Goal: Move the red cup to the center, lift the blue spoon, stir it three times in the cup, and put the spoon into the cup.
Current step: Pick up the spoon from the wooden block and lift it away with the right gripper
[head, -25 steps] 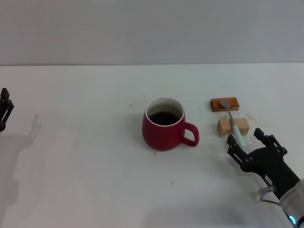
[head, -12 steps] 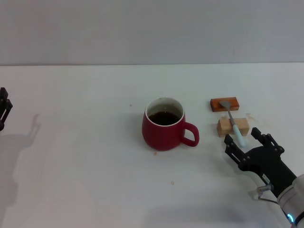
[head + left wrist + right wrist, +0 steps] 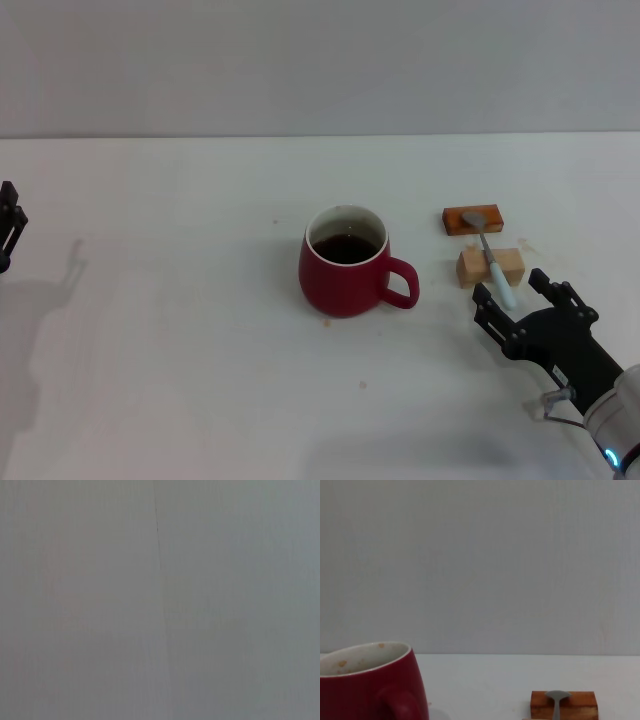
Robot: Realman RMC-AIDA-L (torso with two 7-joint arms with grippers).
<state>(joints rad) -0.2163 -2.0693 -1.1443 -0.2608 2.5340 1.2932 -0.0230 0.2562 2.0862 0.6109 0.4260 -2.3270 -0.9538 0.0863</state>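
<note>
Dark red and round, the red cup stands near the middle of the head view on the white table, with dark liquid inside and its handle turned toward the right of the frame. So the first step looks done, and I judge that the step in hand is the reach for the blue spoon. The spoon lies to the right of the cup, apart from it. Its metal bowl rests on the orange-brown block, its neck crosses the tan wooden block, and its pale handle points toward the lower right of the frame.

The right gripper is low at the lower right, its fingers spread apart, one on each side of the handle tip. They do not seem to hold anything yet. The next move probably calls for a little more advance and then closing on the slim handle, which is raised off the table by the tan block.

In the way: the tan block sits just beyond the fingertips and could be pushed. The cup handle is near the lifting path.

The left gripper is parked at the left edge of the frame; whether it is apart or together I cannot tell.
</note>
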